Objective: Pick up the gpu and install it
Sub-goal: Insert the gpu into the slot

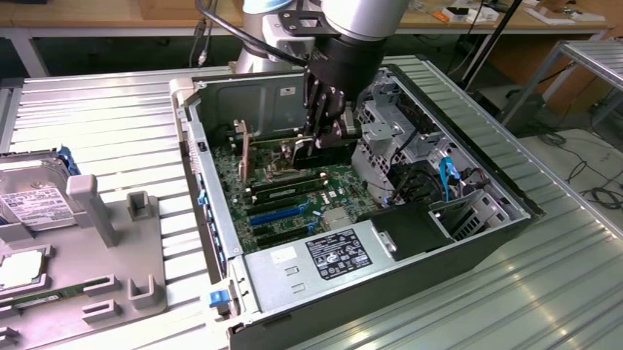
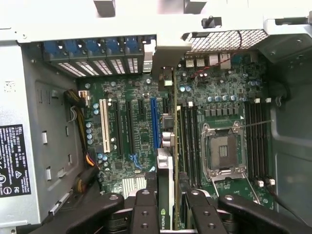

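Shiny ribbed tabletop (image 1: 545,292) held an open computer case (image 1: 244,98). Deep inside, the pincer (image 2: 170,197) gripped the gpu (image 2: 165,168), which stood on its thin edge between the fingers (image 2: 144,204). Right under the pincer lay the green board (image 2: 136,97).

The gpu (image 2: 165,170) stands upright on its long edge, a thin card seen edge-on from the wrist: pale silver along the top, with a black face that carries a small green logo. The gripper (image 2: 168,207) clamps it, one finger on each flat side. It sits over the green motherboard (image 2: 141,141), between the blue slot (image 2: 155,122) and the long black memory slots (image 2: 189,141). In the exterior view it is a dark slab (image 1: 314,154) in the far part of the open case (image 1: 209,219). Whether it is seated in a slot cannot be told.
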Tool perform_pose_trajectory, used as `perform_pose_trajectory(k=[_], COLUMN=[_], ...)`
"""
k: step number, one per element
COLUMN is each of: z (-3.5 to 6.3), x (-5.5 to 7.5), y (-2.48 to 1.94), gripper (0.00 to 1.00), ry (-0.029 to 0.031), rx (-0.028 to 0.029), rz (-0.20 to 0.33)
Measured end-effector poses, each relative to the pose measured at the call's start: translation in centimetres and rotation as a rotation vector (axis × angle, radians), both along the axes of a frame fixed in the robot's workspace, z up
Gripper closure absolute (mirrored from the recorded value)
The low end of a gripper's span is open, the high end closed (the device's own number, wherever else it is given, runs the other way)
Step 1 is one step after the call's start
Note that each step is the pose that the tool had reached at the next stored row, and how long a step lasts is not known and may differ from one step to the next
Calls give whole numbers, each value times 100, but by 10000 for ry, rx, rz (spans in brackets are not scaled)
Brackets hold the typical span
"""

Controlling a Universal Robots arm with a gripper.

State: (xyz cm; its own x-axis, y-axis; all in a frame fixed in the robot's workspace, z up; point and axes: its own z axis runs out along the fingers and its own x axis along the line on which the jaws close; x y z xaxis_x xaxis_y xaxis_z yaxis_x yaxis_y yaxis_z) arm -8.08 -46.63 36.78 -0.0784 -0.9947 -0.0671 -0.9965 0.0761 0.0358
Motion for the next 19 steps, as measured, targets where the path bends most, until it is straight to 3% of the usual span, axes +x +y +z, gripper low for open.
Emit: perform_pose_trajectory(k=[10,19], z=[-172,-174], x=[-7,-8], y=[15,15], gripper=[73,73], ry=[-12,-13], rx=[36,40], rz=[0,-1])
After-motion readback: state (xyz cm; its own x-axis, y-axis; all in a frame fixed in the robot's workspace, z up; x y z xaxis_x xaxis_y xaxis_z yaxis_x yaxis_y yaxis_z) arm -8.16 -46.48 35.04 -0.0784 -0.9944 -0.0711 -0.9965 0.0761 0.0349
